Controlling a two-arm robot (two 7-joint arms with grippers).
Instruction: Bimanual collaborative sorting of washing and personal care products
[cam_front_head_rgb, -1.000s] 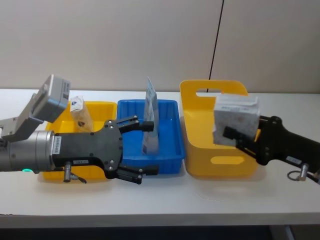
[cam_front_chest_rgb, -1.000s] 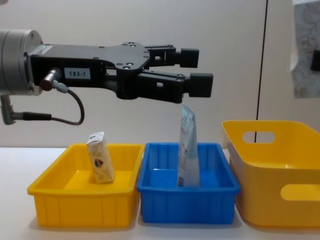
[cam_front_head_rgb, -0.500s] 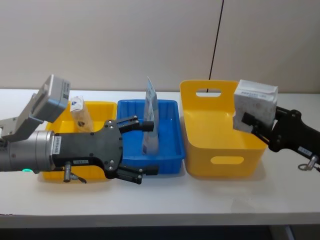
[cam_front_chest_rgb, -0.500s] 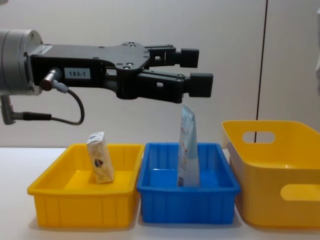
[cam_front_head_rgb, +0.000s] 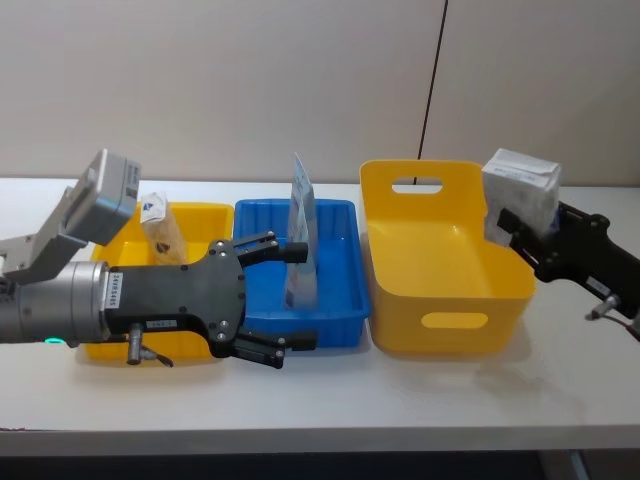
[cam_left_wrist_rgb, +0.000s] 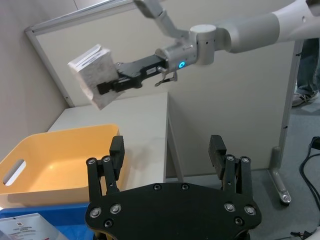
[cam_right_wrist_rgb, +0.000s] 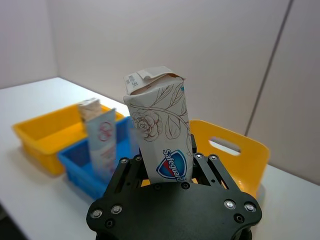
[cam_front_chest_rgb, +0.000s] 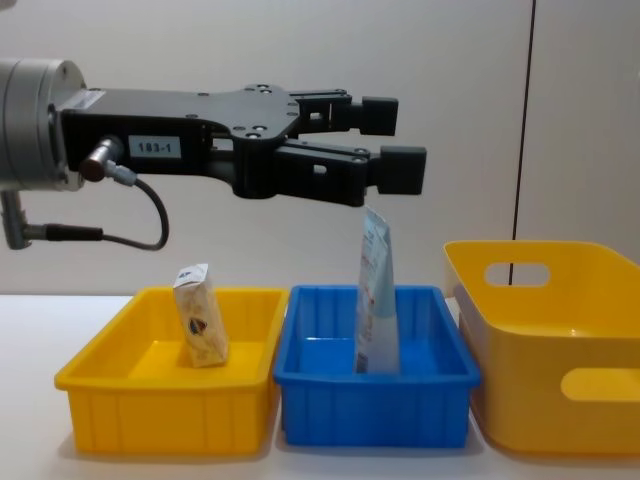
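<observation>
My right gripper is shut on a cream paper-wrapped pack with flower print and a blue logo. It holds the pack upright in the air beside the right rim of the yellow basket. My left gripper hovers open above the blue tray, with nothing between its fingers. A white-and-pale-blue tube stands upright in that tray. Another cream pack with a dark logo leans in the yellow tray.
The two trays and the basket stand in a row on the white table, with bare table in front of them. A wall rises close behind. The left wrist view looks past the table's right end to open floor.
My right gripper has carried the pack to the right, from over the basket's front to beside its right rim. The left arm has not moved.
</observation>
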